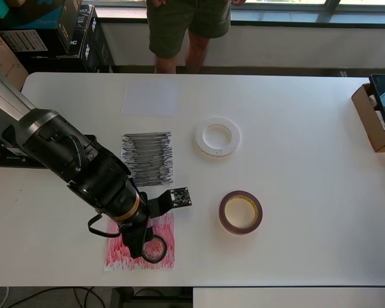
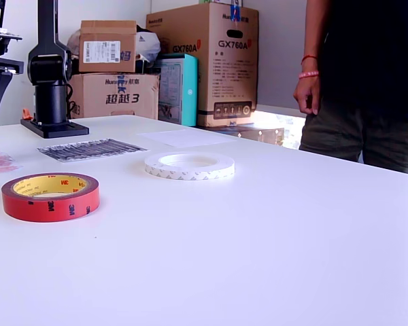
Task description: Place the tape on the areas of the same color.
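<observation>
Pincer (image 1: 153, 249) over red patch (image 1: 122, 253), near small black roll (image 1: 155, 250); fingertips obscured, grip unclear.

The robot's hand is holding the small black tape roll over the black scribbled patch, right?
Not quite. The hand and the small black tape roll are over the red scribbled patch, as the overhead view shows; whether the hand holds the roll is unclear. The black scribbled patch lies bare beyond it.

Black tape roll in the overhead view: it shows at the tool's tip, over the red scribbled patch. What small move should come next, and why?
If the roll is not yet held, probably lower the tool around the black tape roll to grip it. The roll is over the red patch, the wrong colour, and the black patch lies bare next to it. Whether the tool grips the roll is unclear.
</observation>
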